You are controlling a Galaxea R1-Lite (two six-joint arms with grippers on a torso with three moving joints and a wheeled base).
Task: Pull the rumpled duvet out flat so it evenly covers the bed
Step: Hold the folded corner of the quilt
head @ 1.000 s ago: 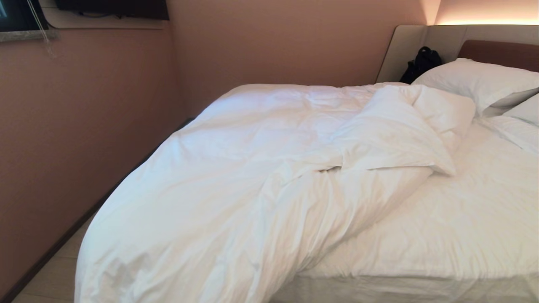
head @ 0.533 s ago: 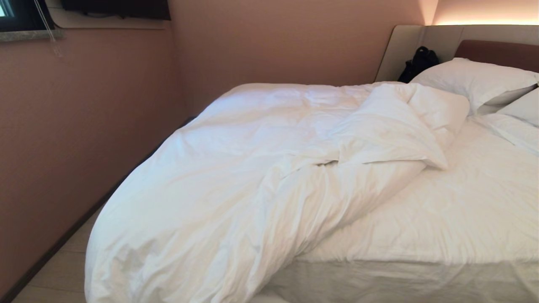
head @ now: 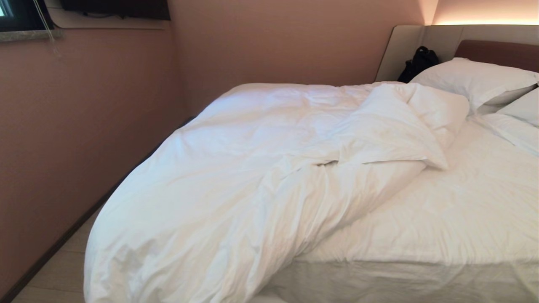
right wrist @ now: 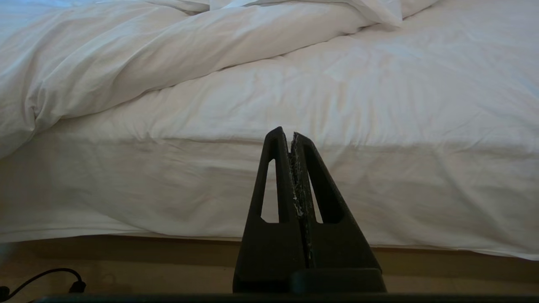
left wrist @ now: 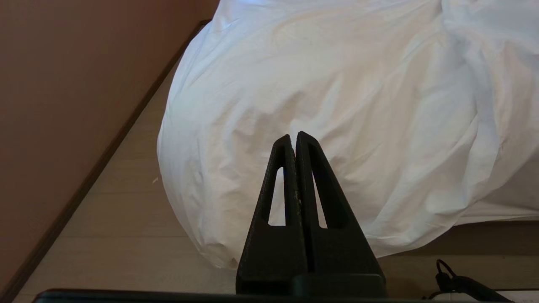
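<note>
Pink-brown wall (head: 84, 118) bounds the scene on the left, pale wood floor (head: 54, 277) below it. Thick puffy white wrinkled duvet (head: 236, 181) is bunched on the left half of the wide low white-sheeted bed (head: 379, 282), spilling off the near left corner, one corner folded back over itself near the white rectangular pillows (head: 471, 80). Thin white fitted sheet (head: 463, 210) lies bare on the right, so coverage is uneven. Left gripper (left wrist: 293, 136) hangs short of the overhanging duvet, fingers pressed together, empty. Right gripper (right wrist: 285, 134) faces the bare mattress side, fingers closed, empty. Both look parked; no pull started, likely approach stage.
</note>
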